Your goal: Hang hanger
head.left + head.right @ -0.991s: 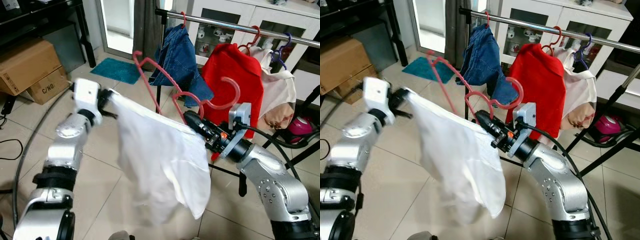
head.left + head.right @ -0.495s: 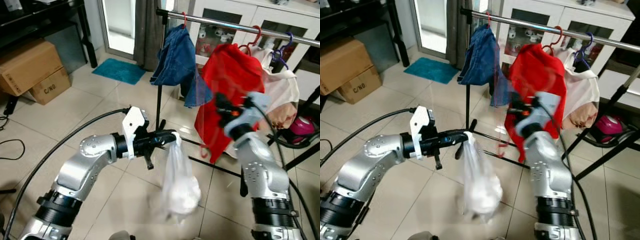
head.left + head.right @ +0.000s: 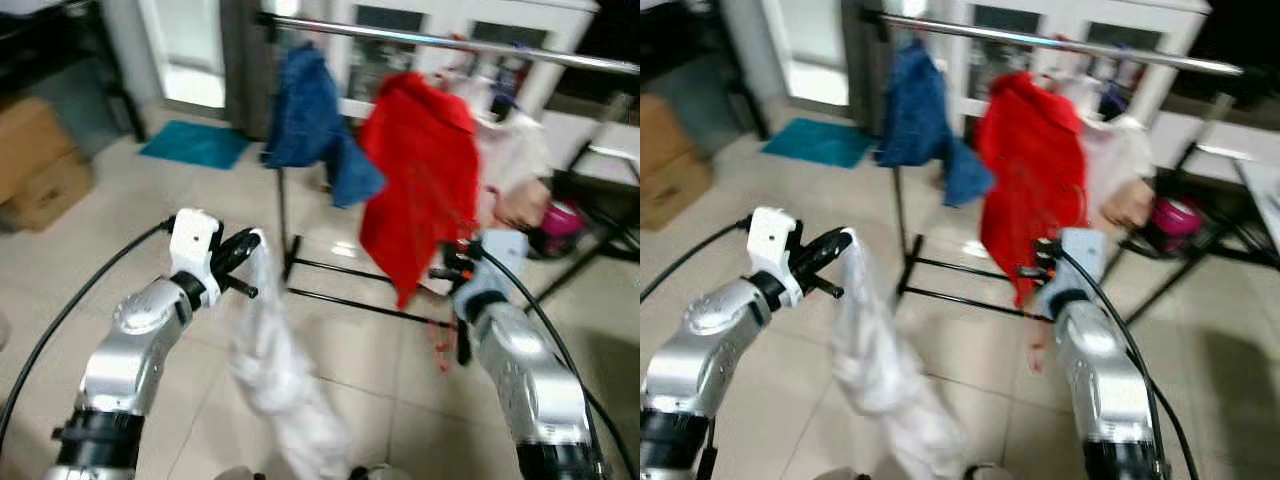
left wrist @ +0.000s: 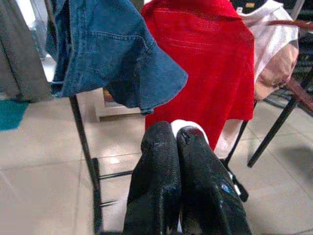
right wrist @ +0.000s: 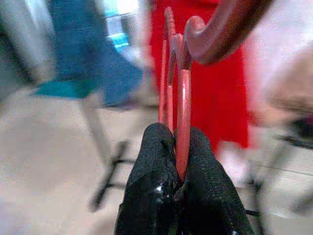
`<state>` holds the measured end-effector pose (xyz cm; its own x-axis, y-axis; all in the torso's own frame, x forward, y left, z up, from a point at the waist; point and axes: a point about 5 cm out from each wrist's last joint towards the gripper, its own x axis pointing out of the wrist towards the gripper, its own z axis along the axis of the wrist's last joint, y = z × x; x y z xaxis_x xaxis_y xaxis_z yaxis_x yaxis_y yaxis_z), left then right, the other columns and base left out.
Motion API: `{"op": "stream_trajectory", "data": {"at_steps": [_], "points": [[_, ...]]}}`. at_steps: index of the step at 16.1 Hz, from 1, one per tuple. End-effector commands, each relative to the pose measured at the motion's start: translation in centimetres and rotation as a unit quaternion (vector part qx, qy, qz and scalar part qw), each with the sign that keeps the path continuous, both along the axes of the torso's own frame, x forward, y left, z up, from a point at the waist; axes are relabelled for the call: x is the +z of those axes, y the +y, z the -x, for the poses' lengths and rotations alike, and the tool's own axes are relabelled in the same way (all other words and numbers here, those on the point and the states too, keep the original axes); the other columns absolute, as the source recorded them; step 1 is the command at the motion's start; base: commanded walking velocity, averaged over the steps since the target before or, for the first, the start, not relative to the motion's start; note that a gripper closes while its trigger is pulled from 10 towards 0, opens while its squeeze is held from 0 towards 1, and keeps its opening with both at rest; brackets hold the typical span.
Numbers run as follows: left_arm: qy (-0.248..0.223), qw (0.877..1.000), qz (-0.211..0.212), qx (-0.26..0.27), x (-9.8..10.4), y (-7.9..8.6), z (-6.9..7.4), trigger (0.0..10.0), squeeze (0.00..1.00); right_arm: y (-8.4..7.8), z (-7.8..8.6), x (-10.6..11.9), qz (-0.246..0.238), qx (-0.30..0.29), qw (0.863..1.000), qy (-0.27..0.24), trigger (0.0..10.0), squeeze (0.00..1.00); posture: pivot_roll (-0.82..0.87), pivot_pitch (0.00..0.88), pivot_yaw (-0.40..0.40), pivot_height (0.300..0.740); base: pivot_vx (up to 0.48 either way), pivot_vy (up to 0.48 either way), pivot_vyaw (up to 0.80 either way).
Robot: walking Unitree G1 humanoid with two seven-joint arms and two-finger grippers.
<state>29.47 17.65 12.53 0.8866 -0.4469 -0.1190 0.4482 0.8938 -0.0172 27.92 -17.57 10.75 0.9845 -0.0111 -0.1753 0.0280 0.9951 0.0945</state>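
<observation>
**Status: hanger clamped in right gripper, white garment held by left gripper**

1. Right gripper (image 5: 177, 147): the two black fingers are pressed together on the red hanger (image 5: 182, 105). In the right wrist view the thin red bar passes between the fingertips and rises to a curved hook section at the top of the frame. In the head views the right arm is raised in front of the clothes rack, at the lower hem of the red garment (image 3: 425, 170); the hanger itself is blurred there and hard to separate from the red cloth.

2. Left gripper (image 4: 177, 139): the fingers are closed tight, with a small fold of the white garment (image 3: 275, 370) showing between the tips. In the left eye view the cloth hangs down from the gripper in a long limp bundle towards the tiled floor (image 3: 150, 240).

3. Clothes rack: a horizontal metal rail (image 3: 430, 40) runs across the top of the scene on a dark upright post (image 3: 283, 220). Hanging from the rail, from its left end towards its right end:
   - a blue denim garment (image 3: 310, 120), beside the post;
   - the red garment, at mid-rail;
   - a pale pink-and-white garment (image 3: 515, 170), touching the red one.

4. Surroundings: cardboard boxes (image 3: 35, 165) stand on the floor at the far left, a teal mat (image 3: 195, 145) lies behind the rack, and a white cabinet with glass doors (image 3: 440, 55) stands beyond the rail. Head views are motion-blurred.
</observation>
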Motion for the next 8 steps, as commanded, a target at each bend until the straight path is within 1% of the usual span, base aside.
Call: {"op": "stream_trajectory", "data": {"at_steps": [1,2,3,4,5,6,7,8], "points": [[-0.029,1.000,0.011,0.005,1.3,-0.1,-0.1,10.0,0.00,-0.5,0.0,0.8,0.008,-0.024,0.999,-0.026,10.0,0.00,-0.06,0.000,-0.013,0.740,0.000,0.000,-0.80],[-0.063,0.997,0.030,0.037,1.8,-0.6,-0.2,10.0,0.00,-1.1,0.2,1.2,0.001,-0.061,0.998,-0.025,10.0,0.00,-0.06,0.000,-0.009,0.740,0.000,0.000,-0.80],[-0.062,0.996,0.051,0.040,1.8,-0.9,-0.1,10.0,0.00,-1.2,0.1,1.7,0.005,-0.059,0.998,-0.029,10.0,0.00,-0.06,0.000,-0.004,0.740,0.000,0.000,-0.80],[-0.061,0.995,0.054,0.051,1.7,-0.9,-0.1,10.0,0.00,-1.3,0.1,2.1,-0.006,-0.069,0.997,-0.028,10.0,0.00,-0.07,0.000,-0.004,0.740,0.000,0.000,-0.80],[-0.071,0.993,0.055,0.071,1.8,-0.8,-0.2,10.0,0.06,-1.3,0.1,2.4,-0.028,-0.075,0.996,-0.032,10.0,0.00,-0.07,0.000,-0.003,0.740,0.000,0.000,-0.80],[-0.078,0.991,0.062,0.084,1.8,-0.7,-0.2,10.0,0.06,-1.3,0.2,2.7,-0.038,-0.078,0.995,-0.040,10.0,0.00,-0.07,0.000,-0.003,0.740,0.000,0.000,-0.80],[-0.069,0.993,0.051,0.085,1.7,-0.6,-0.3,10.0,0.05,-1.5,0.2,2.7,-0.025,-0.084,0.995,-0.044,10.0,0.00,-0.07,0.000,-0.004,0.740,0.000,0.000,-0.80],[-0.056,0.993,0.023,0.104,1.5,-0.3,-0.4,10.0,0.06,-1.6,0.3,2.6,-0.003,-0.096,0.994,-0.050,10.0,0.00,-0.07,0.000,-0.005,0.740,0.000,0.000,-0.80]]}}
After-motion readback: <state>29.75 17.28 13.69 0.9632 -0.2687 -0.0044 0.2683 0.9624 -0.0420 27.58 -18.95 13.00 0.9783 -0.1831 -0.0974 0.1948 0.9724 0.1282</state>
